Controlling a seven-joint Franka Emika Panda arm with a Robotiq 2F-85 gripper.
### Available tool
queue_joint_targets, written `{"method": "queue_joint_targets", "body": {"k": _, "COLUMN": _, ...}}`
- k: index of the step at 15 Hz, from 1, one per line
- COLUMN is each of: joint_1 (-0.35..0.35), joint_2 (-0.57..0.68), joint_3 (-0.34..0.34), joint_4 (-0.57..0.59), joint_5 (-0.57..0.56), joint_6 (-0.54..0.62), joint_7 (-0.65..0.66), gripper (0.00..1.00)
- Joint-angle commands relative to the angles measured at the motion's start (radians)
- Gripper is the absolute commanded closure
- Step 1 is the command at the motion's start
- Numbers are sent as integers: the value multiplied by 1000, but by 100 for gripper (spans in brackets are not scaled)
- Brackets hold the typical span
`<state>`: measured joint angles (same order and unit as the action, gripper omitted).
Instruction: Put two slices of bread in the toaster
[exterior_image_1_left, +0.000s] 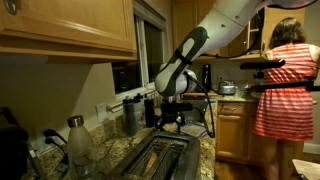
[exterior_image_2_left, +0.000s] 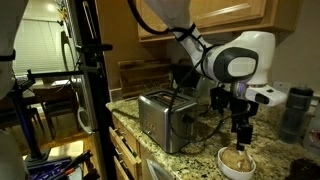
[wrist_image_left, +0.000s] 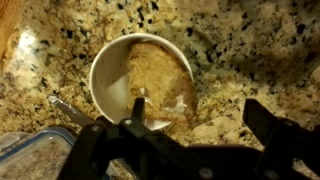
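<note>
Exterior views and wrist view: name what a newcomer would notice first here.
The white robot arm reaches over the speckled granite counter, its open gripper hanging just above a white bowl holding tan bread. The shiny steel toaster stands on the counter beside the bowl, and a person in a red striped dress stands at the far end of the kitchen.

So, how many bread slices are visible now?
2 for sure: one in the toaster and a slice in the bowl below the gripper. Others may lie hidden under it.
</note>
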<state>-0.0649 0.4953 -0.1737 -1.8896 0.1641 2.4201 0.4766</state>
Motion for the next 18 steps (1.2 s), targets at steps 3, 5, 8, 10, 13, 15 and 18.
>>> {"method": "queue_joint_targets", "body": {"k": 3, "joint_1": 10, "joint_2": -20, "joint_3": -31, "joint_4": -11, "joint_5": -38, "joint_6": -22, "joint_7": 29, "gripper": 0}}
{"method": "queue_joint_targets", "body": {"k": 5, "joint_1": 9, "joint_2": -18, "joint_3": -33, "joint_4": -12, "joint_5": -40, "joint_6": -19, "joint_7": 27, "gripper": 3}}
{"method": "queue_joint_targets", "body": {"k": 8, "joint_1": 10, "joint_2": -16, "joint_3": -32, "joint_4": -16, "joint_5": -41, "joint_6": -17, "joint_7": 25, "gripper": 15}}
{"method": "queue_joint_targets", "body": {"k": 10, "joint_1": 11, "joint_2": -14, "joint_3": -31, "joint_4": -17, "joint_5": -40, "joint_6": -16, "joint_7": 25, "gripper": 24}}
{"method": "queue_joint_targets", "body": {"k": 13, "joint_1": 10, "joint_2": -11, "joint_3": -30, "joint_4": -18, "joint_5": -38, "joint_6": -15, "joint_7": 23, "gripper": 17}}
{"method": "queue_joint_targets", "body": {"k": 15, "joint_1": 9, "joint_2": -9, "joint_3": -30, "joint_4": -19, "joint_5": -37, "joint_6": -15, "joint_7": 23, "gripper": 17}}
{"method": "queue_joint_targets", "body": {"k": 18, "joint_1": 9, "joint_2": -8, "joint_3": -30, "joint_4": -22, "joint_5": -37, "joint_6": -13, "joint_7": 21, "gripper": 25}}
